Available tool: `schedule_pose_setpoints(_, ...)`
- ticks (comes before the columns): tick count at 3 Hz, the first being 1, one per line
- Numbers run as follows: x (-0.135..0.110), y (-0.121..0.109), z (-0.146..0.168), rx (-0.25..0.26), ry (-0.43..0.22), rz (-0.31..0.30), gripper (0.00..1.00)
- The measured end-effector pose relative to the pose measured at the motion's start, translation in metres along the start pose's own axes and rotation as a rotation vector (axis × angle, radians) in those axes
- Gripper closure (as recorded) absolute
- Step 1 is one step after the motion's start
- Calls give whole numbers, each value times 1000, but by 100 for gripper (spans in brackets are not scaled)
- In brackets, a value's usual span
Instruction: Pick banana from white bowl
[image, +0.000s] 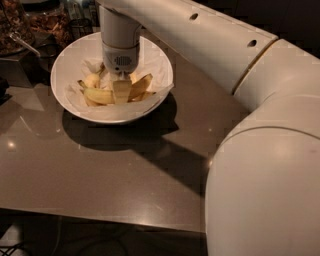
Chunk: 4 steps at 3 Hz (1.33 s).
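The white bowl (70, 55) stands on the dark table at the upper left, lined with crumpled white paper. Several yellow bananas lie in it. The banana (100, 96), long and curved, lies across the front of the bowl, with shorter bananas (141, 85) behind it. My gripper (121, 91) reaches straight down into the bowl from the white wrist (120, 50). Its tip is closed around the middle of the banana and hides part of it.
The dark table (100, 170) runs forward to its front edge. Dark containers with brown contents (47, 22) stand behind and left of the bowl. My large white arm (260, 150) fills the right side of the view.
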<state>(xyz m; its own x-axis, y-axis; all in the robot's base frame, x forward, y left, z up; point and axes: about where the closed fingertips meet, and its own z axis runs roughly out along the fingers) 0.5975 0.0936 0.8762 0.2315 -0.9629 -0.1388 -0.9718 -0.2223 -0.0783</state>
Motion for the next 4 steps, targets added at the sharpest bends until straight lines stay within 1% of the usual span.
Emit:
schedule_pose_setpoints(1, 2, 4, -11, 27, -29, 1, 100)
schedule_pose_setpoints(2, 5, 16, -37, 60, -65, -1, 100)
schedule_pose_setpoints(3, 5, 34, -69, 104, -100, -16, 100)
schedule_pose_setpoints(4, 6, 62, -94, 134, -147, -42, 100)
